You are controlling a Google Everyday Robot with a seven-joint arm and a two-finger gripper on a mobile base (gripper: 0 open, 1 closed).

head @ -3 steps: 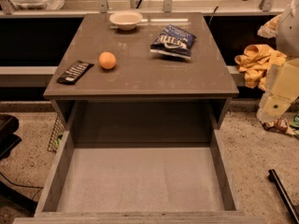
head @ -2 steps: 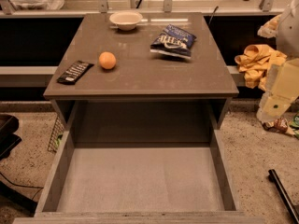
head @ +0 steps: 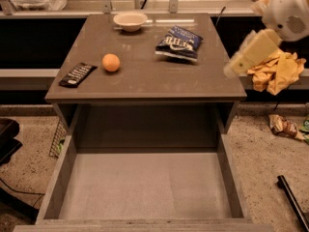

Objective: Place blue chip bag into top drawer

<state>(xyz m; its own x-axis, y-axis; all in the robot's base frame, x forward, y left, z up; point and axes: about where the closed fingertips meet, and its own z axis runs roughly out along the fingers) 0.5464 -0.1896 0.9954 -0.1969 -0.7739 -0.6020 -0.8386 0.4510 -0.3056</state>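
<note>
- Pale cream blocky gripper (head: 234,66) hangs over the table's right edge, slanting down-left from the white rounded arm (head: 288,8); how wide it stands cannot be told.
- Crinkly dark-blue chip bag with white lettering (head: 177,43) lies on the brown tabletop (head: 145,83), left of the gripper and apart from it.
- Wide grey top drawer (head: 145,192) stands pulled out below.

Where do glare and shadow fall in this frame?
Camera view: a bright glare streak crosses the table beside the bowl. The chip bag casts a thin shadow at its near edge. Deep shadow fills the recess under the tabletop, above the evenly lit open drawer. The gripper, off the table's right edge, is brightly lit.
</note>
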